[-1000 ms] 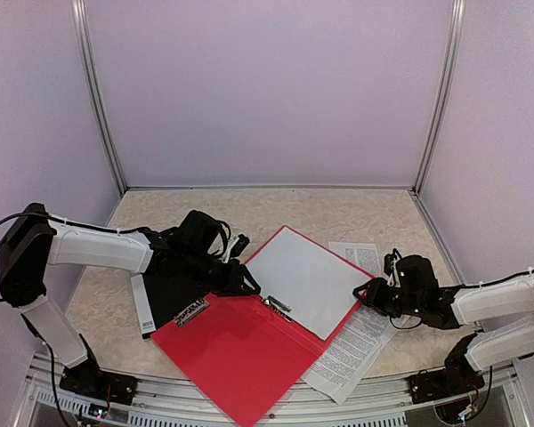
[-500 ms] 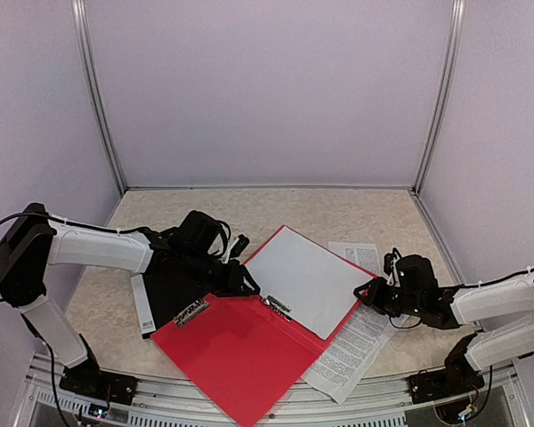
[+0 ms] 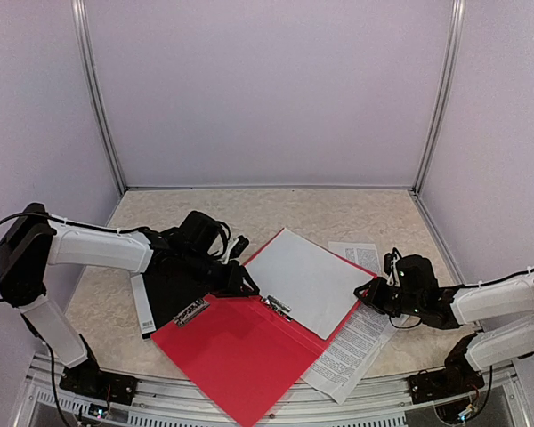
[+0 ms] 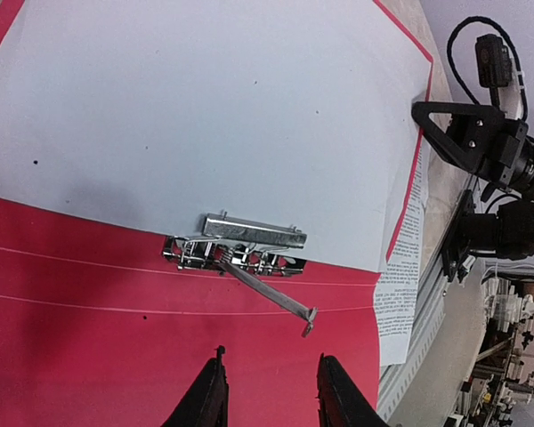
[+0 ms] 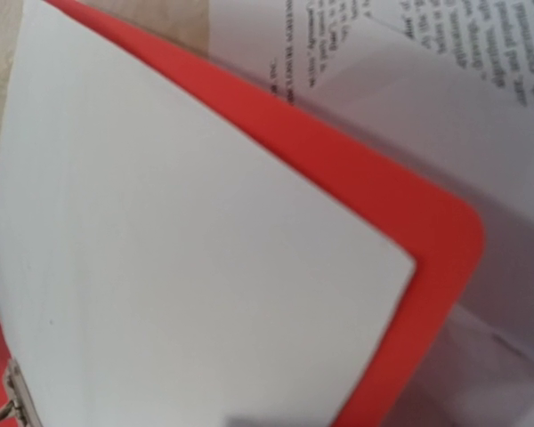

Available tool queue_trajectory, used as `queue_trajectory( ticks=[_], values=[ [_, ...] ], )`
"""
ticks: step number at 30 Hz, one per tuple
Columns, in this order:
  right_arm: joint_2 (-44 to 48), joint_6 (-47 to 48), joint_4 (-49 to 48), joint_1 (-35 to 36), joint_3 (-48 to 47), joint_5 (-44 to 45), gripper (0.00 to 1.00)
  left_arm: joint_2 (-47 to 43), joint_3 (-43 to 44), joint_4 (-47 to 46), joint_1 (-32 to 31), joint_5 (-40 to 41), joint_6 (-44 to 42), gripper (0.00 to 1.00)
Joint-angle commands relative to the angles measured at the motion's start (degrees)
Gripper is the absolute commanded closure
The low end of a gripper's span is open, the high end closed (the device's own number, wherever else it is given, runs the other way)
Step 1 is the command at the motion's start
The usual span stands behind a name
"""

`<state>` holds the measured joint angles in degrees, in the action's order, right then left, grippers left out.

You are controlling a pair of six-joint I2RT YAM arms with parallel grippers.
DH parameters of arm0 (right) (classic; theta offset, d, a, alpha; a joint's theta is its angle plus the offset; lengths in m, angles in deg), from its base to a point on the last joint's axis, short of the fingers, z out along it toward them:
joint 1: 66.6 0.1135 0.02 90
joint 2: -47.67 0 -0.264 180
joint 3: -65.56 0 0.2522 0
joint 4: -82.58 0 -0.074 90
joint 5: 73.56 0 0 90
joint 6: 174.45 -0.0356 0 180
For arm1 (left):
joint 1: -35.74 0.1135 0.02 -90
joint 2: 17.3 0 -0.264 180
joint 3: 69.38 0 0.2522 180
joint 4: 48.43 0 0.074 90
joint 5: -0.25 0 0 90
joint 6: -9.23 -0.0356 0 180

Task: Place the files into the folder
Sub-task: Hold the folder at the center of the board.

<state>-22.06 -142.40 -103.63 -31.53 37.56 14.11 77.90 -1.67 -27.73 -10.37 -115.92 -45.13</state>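
Qty: 1 red folder (image 3: 240, 356) w/ 1 metal clip (image 4: 249, 242). Paper: 1 blank sheet (image 3: 307, 280) on the folder, 2 printed sheets (image 3: 349, 351) at its R edge. Also 1 black flat item (image 3: 163, 298).

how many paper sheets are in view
3: a blank sheet in the open red folder, a printed sheet poking out beyond its far right edge, a second printed sheet under its near right edge. More may lie hidden beneath.

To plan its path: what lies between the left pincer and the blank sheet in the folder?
The left wrist view shows the metal clip, its lever swung out, on bare red folder.
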Motion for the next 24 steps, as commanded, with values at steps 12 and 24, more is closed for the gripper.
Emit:
queue_trajectory(
  ticks=[12,24],
  values=[
    [0.6,1.2,1.7,-0.6,-0.9,0.3,0.8,4.2,6.3,3.5,-1.5,-3.1,-4.3,0.67],
    [1.4,1.6,2.9,-0.6,-1.5,0.6,0.81,7.2,8.7,6.2,-2.5,-6.2,-5.4,0.67]
  ],
)
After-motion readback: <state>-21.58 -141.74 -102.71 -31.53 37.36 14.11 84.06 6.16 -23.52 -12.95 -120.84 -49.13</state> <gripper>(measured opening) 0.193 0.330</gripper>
